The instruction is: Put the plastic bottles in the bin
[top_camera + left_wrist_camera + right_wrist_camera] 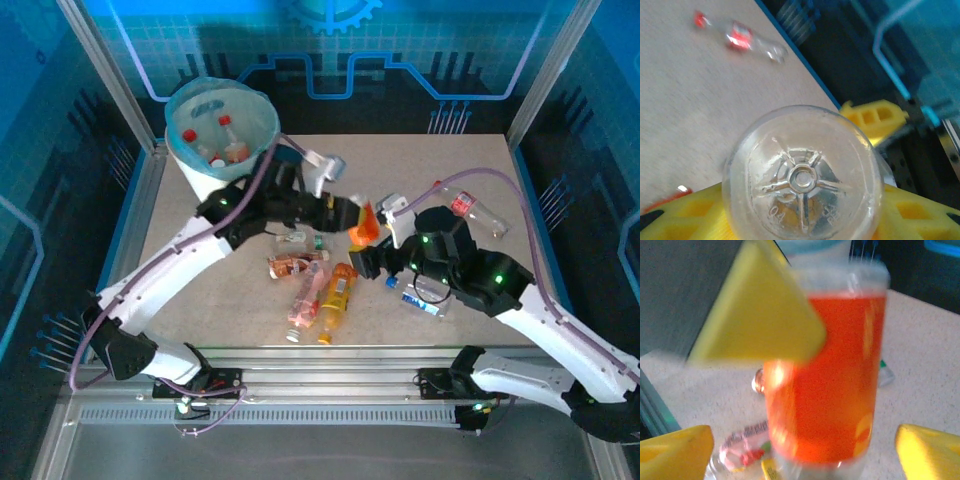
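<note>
Top view: the left gripper has its jaws closed round the orange bottle, which is raised above mid-table. The right gripper stands just beside it, jaws wide. The bin sits far-left with other bottles inside.

Left wrist: the bottle's clear base is seated between both yellow fingers.

Right wrist: that gripper's fingertips stand apart from the bottle on either side.

Recommendation: confirm the left grip is firm. Back the right arm straight off, then carry the bottle over the bin's rim before release.

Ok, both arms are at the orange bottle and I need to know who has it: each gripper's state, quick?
Left gripper: closed on the orange bottle.
Right gripper: open, fingers standing clear of that bottle.
</note>
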### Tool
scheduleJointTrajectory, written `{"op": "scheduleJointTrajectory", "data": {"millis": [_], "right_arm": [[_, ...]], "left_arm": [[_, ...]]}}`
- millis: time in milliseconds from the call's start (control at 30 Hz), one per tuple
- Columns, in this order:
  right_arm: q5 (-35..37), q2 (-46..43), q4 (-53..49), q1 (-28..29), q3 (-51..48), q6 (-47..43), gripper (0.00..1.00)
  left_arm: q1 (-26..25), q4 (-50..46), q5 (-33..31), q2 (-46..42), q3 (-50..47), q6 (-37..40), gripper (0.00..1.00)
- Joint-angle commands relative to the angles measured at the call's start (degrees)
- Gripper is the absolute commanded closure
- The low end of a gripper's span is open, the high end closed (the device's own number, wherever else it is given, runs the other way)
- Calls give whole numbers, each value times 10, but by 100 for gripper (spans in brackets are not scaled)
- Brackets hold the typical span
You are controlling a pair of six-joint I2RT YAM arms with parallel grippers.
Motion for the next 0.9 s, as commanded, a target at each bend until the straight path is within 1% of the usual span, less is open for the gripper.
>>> {"op": "scheduleJointTrajectory", "data": {"millis": [0, 33, 100, 200, 267, 333, 433, 500, 600, 700, 767, 867], "right_arm": [[24, 31, 51, 9, 72, -19, 1], [24, 47, 54, 9, 97, -22, 0], [17, 79, 58, 9, 141, -27, 0], [-25, 136, 79, 9, 190, -42, 2], [-47, 182, 85, 8, 231, -43, 2], [-68, 247, 69, 9, 299, -42, 4], [-100, 349, 29, 9, 421, -40, 4], [-120, 412, 10, 9, 493, -39, 4], [-145, 493, -23, 9, 592, -33, 5], [-164, 554, -57, 9, 666, -29, 5], [-169, 577, -71, 9, 690, -30, 5], [-170, 588, -77, 9, 693, -32, 5]], "left_arm": [[68, -31, -55, -35, 85, 27, 74], [87, -41, -66, -33, 110, 38, 79], [123, -48, -82, -27, 152, 63, 83], [182, -56, -113, -5, 223, 78, 90], [213, -66, -147, 16, 270, 94, 92], [243, -77, -184, 44, 315, 107, 94], [284, -81, -210, 83, 360, 114, 94], [307, -71, -214, 109, 374, 118, 94], [326, -70, -226, 154, 393, 135, 94], [335, -86, -230, 195, 405, 151, 93], [337, -86, -228, 208, 397, 160, 92], [338, -81, -235, 228, 370, 174, 91]]}}
